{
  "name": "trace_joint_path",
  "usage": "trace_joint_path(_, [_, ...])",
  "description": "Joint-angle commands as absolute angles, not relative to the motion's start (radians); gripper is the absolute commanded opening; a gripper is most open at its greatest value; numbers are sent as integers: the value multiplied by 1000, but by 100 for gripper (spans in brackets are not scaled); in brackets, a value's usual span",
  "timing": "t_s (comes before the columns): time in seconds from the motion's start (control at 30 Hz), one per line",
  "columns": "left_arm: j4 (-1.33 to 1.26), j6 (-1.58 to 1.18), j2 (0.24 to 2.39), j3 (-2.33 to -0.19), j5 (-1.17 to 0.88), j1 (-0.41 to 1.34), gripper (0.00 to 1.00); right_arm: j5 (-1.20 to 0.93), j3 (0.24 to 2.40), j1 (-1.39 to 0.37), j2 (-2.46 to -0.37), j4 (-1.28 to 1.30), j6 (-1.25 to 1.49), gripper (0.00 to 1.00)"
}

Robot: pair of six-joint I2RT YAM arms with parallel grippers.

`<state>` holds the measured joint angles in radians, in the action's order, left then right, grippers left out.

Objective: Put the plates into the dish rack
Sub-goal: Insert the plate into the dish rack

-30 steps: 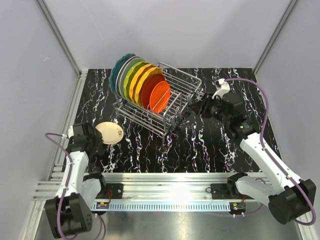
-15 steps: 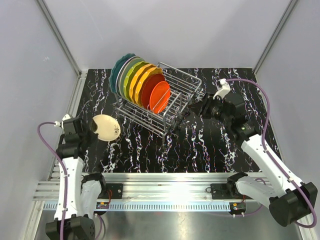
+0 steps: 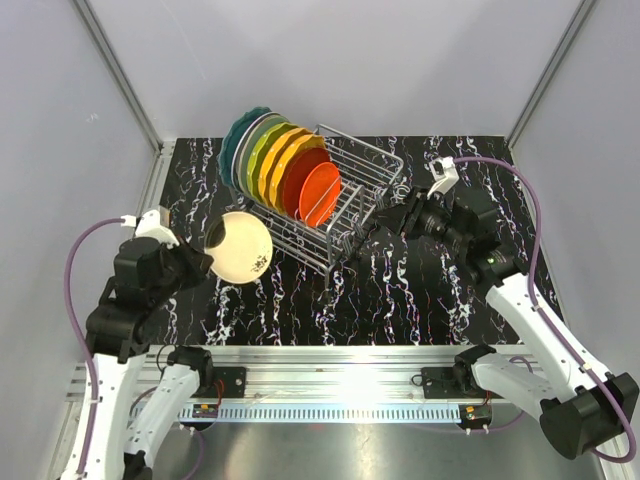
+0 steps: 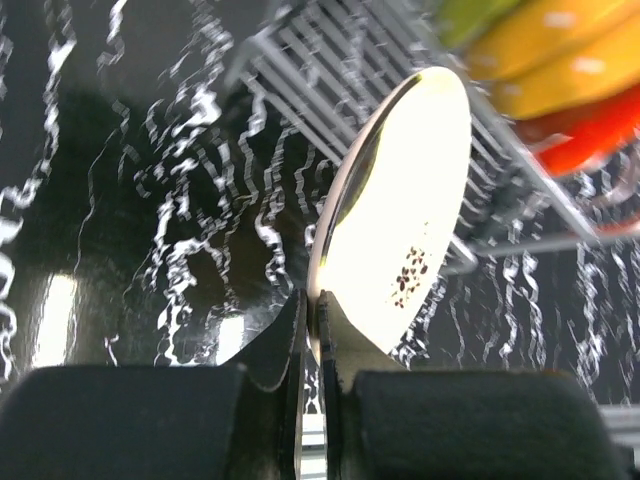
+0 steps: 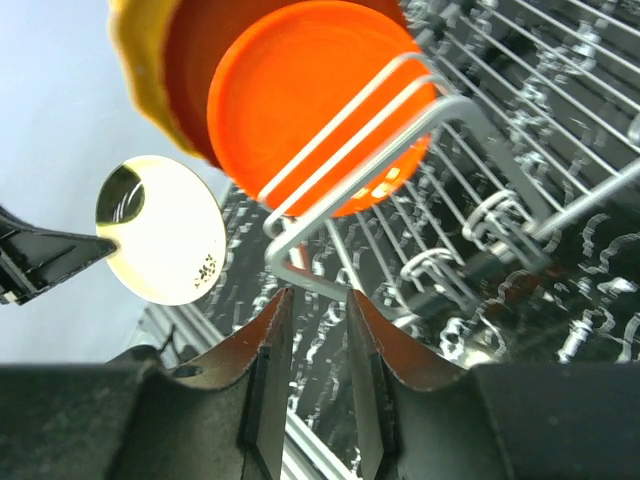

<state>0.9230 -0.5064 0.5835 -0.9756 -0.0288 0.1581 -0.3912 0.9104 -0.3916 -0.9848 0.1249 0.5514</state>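
Note:
The silver wire dish rack [image 3: 368, 188] stands at the back middle of the table, with several plates upright in its left half, from teal [image 3: 238, 138] at the far end to a small orange one [image 3: 320, 194]. My left gripper [image 3: 207, 262] is shut on the rim of a cream plate [image 3: 242, 247], held on edge in the air just left of the rack's front corner. In the left wrist view the fingertips [image 4: 312, 305] pinch the cream plate [image 4: 400, 210]. My right gripper [image 3: 393, 221] is open, its tips [image 5: 318, 298] at the rack's end wire [image 5: 330, 283], with nothing between them.
The table top is black marble [image 3: 420, 290] with white walls on three sides. An aluminium rail [image 3: 330, 360] runs along the near edge by the arm bases. In the right wrist view the rack's right half [image 5: 520, 120] holds only bare wires beside the orange plate [image 5: 310, 100].
My left arm lifted the cream plate off the table and carried it right, towards the rack. The right gripper's fingers narrowed a little and edged closer to the rack's end.

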Motion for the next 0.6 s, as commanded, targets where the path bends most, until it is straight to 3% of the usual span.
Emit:
trace_joint_path(0.0, [902,-410,597,-1086,-135,187,0,-474,924,-388,-965,9,586,35])
trace_joint_path(0.3, [901,-327,666,-1265,-254,212,0,-600,913,-390,-999,-195,658,34])
trace_joint_path(0.4, [899,-319,754,-1345,-210,247,0,-620,917,-400,-1012,-265,693,34])
trace_joint_path(0.57, [821,-354,903,-1526,-120,443,0,-638,982,-416,-1034,-236,654,34])
